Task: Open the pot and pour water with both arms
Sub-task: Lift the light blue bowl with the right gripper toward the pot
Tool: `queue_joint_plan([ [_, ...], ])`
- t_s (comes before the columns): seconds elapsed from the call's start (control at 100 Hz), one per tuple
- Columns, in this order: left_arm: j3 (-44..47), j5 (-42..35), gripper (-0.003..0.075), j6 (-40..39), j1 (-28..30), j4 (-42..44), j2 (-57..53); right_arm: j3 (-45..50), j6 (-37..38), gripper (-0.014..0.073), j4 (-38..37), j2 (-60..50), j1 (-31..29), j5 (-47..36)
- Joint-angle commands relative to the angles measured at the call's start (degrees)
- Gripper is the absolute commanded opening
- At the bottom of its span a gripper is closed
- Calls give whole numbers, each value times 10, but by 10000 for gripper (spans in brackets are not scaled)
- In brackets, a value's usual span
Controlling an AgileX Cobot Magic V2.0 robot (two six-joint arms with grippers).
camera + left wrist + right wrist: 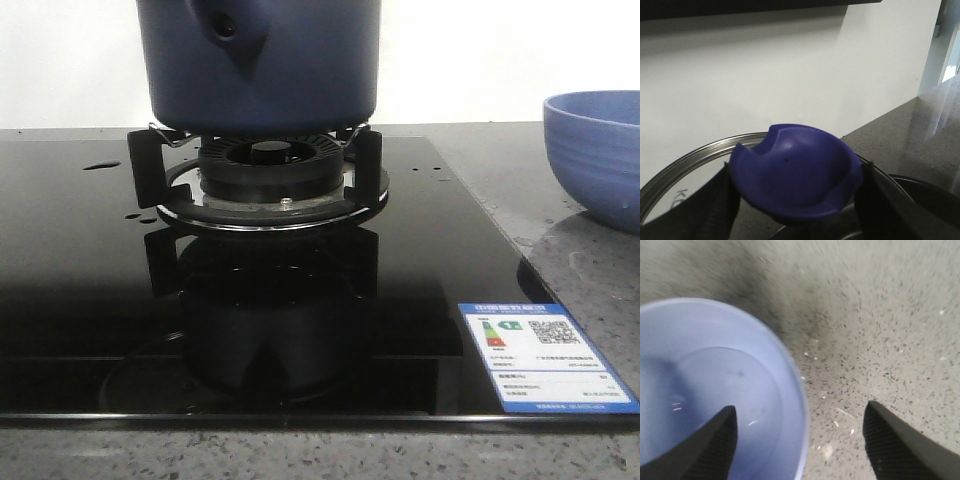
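1. The pot (258, 62), dark navy, sits on the burner stand (257, 178) at the middle of the black glass cooktop (90, 330), its stubby handle socket (228, 27) facing the camera. Neither arm shows in the front view, so how far either gripper is from the pot cannot be told

2. The lighter blue bowl (598, 155) stands on the speckled counter (590, 270) at about 3 o'clock from the pot, well apart from it. If the pot were tipped short of the bowl's rim, water would likely land on counter or glass

3. The left gripper (795, 200) is clenched around the blue knob (796, 172) of a steel-rimmed glass lid (700, 160). The grip looks shallow, so a tilt could let the lid slip

4. The right gripper (800, 440) is released, fingers spread. One finger (715, 445) hangs over the bowl's inside and the other over bare counter. Descending here, it could knock the rim

5. Small drops of water (100, 166) lie on the glass at 9 o'clock from the burner; wet glass may let things slide
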Motion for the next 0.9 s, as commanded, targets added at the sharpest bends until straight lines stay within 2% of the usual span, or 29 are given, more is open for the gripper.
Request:
queue_joint_plan([
  [0.0,-22,6,335,-2,2,-41,-27,-24,-9,475,-2,23,-5,-6],
  [0.13,-22,-14,335,-2,2,-40,-27,-24,-15,440,8,55,-5,-6],
  [0.39,-22,-47,335,-2,2,-26,-27,-24,-20,141,18,61,-5,-11],
  [0.63,-22,-65,335,-2,2,-16,-27,-24,-25,-48,18,61,-5,-9],
  [0.89,-22,-69,337,-2,2,-16,-27,-70,-35,-66,27,61,-5,26],
])
